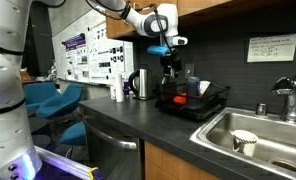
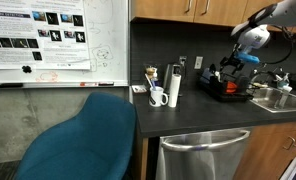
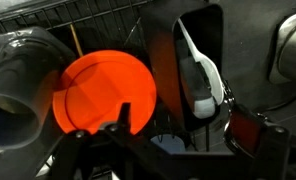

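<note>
Gripper (image 3: 176, 120) released, jaws apart and empty, hanging over the rack (image 1: 216, 102).

The orange plate (image 3: 98, 95) sits in the rack at ten o'clock from the fingertips, and a grey cup (image 3: 18, 75) touches or overlaps its rim at nine o'clock. If the gripper drops straight down, a finger (image 3: 121, 122) would likely hit the plate's rim or the rack wires. That could push the plate into the cup or jam the finger between the wires. A black-and-white thing (image 3: 200, 65) at one o'clock leaves little room. The finger cuts off the plate's lower edge. Whether the plate lies flat or leans cannot be told. The red thing (image 3: 253, 132) at three o'clock is unclear, and both exterior views show the rack's contents small, though the orange plate can be made out.
</note>
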### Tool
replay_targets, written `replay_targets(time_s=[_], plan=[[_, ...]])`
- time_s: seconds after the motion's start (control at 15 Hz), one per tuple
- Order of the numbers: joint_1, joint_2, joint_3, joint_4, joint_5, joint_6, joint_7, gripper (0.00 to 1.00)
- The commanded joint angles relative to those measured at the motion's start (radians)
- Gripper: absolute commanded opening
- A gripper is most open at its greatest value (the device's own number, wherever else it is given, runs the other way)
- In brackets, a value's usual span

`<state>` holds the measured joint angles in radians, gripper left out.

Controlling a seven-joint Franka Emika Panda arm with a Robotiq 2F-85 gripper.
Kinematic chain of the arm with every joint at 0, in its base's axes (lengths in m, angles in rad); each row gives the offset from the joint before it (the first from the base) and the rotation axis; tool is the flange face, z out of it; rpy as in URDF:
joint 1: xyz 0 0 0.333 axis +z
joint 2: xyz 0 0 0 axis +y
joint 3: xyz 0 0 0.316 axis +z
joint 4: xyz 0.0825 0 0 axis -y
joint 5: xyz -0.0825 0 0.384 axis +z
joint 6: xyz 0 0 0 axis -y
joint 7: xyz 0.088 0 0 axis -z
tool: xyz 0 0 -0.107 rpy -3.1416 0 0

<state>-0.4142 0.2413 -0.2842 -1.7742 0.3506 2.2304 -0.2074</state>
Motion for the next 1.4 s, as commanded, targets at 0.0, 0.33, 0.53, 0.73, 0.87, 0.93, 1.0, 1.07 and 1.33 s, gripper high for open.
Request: replay_targets(time_s=[0.0, 0.33, 0.53, 0.73, 0.87, 0.93, 1.0, 1.07, 1.33], plan=[[-0.024, -0.019, 0.01, 0.009, 0.028, -0.069, -0.068, 1.0], [-0.024, -0.022, 0.011, 0.007, 0.026, -0.125, -0.107, 1.0], [-0.02, -0.025, 0.013, 0.003, 0.028, -0.132, -0.115, 1.0], [-0.017, -0.023, 0.014, 0.005, 0.029, -0.123, -0.108, 0.93], [-0.016, -0.023, 0.016, 0.005, 0.031, -0.12, -0.105, 0.82], [-0.016, -0.023, 0.016, 0.004, 0.031, -0.118, -0.103, 0.89], [-0.015, -0.023, 0.017, 0.003, 0.031, -0.116, -0.102, 0.84], [-0.015, -0.023, 0.018, 0.004, 0.032, -0.116, -0.102, 0.76], [-0.013, -0.023, 0.022, 0.005, 0.035, -0.112, -0.097, 0.97]])
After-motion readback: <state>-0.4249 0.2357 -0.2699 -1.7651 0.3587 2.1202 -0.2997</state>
